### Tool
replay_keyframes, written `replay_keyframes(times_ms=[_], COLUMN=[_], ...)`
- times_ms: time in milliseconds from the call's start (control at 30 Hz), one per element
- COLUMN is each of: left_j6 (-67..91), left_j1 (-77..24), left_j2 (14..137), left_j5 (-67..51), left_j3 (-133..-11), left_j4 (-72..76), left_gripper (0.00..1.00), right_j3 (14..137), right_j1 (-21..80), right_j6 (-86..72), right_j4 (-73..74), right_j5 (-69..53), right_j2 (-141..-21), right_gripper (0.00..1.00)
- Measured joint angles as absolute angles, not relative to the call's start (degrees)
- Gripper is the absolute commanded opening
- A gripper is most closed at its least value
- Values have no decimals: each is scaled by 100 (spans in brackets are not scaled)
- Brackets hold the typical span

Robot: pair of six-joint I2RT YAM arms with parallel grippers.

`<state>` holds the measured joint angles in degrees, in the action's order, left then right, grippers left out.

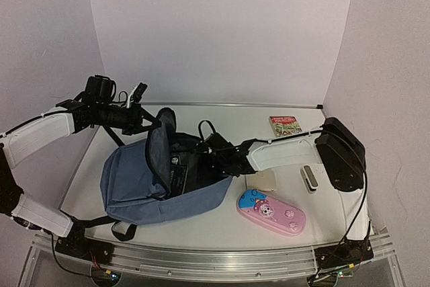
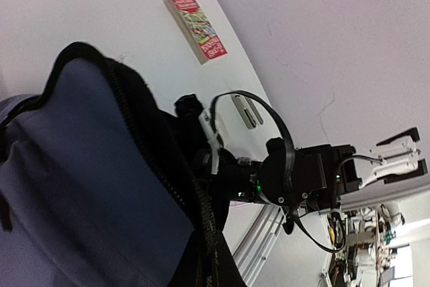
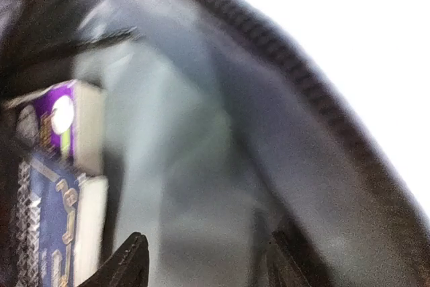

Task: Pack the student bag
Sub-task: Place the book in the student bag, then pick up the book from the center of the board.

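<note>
**Top view.** The student bag (image 1: 144, 189) lay at the left-centre of the table (image 1: 228, 120). Its slate-blue body spread toward the near edge, and its main opening faced up and to the right. The left gripper (image 1: 149, 124) reached in from the far left. It was closed tight on the black-edged rim of the opening and held that flap raised above the rest of the bag. The right arm stretched in from the right, with its wrist sunk into the mouth of the bag.

**Right wrist view.** The right gripper (image 3: 208, 265) was inside the bag, facing the grey lining. Its two dark fingertips stood apart with nothing between them, so it gripped nothing. To its left, a purple item (image 3: 57, 115) and a blue item (image 3: 47, 226), both with white edges, stood against the inner wall.

**Surroundings.**
- A pink pencil case (image 1: 271, 212) lay just right of the bag, near the front edge.
- A cream pad (image 1: 262, 180) lay just beyond the pencil case.
- A small white-and-grey object (image 1: 309, 179) lay further right.
- A red-and-green picture book (image 1: 285, 126) lay flat at the far right, well apart from the bag.
</note>
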<state>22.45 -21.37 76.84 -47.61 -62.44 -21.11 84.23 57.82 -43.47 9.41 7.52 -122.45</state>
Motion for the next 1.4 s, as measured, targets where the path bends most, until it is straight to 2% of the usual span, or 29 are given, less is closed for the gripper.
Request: replay_keyframes(times_ms=[200, 433, 567, 700, 767, 900, 1000, 1100, 1233, 1333, 1400], left_j6=[3113, 4156, 4490, 4692, 4703, 4717, 4712, 4772, 4753, 4565, 4390], left_j1=[-2137, -2131, -2132, -2132, -2132, -2134, -2132, -2130, -2121, -2006, -1857], left_j2=[6996, 6046, 6105, 6261, 6406, 6902, 7167, 7231, 7070, 6657, 6434], left_j5=[-3779, -2898, -2689, -2673, -2664, -2591, -2381, -2188, -1903, -1746, -1724], left_j3=[-5516, -3971, -3453, -3168, -3158, -3159, -3159, -3166, -3306, -3647, -3976], left_j4=[-1861, -1494, -1401, -1086, -964, -763, -696, -722, -1017, -1531, -1868], left_gripper=[0, 0, 0, 1, 5, 25, 43, 62, 84, 91, 93], right_j3=[8143, 7532, 7522, 7522, 7524, 7556, 7582, 7658, 7887, 8037, 8105], right_j1=[5589, 5215, 5142, 5157, 5169, 5193, 5207, 5217, 5116, 4686, 4275], right_j6=[-4486, -4556, -4344, -3985, -3808, -3471, -3341, -3247, -3122, -3005, -2890], right_j4=[1439, 1848, 1903, 1871, 1802, 1685, 1630, 1684, 1975, 2315, 2566], right_j5=[1483, 1875, 1824, 1390, 1074, 448, 228, 306, 676, 927, 1091], right_j2=[-11985, -11293, -11014, -10565, -10267, -9518, -8977, -8558, -8274, -8277, -8353], right_gripper=[65, 66, 70, 77, 82, 86, 93, 98, 98, 98, 98])
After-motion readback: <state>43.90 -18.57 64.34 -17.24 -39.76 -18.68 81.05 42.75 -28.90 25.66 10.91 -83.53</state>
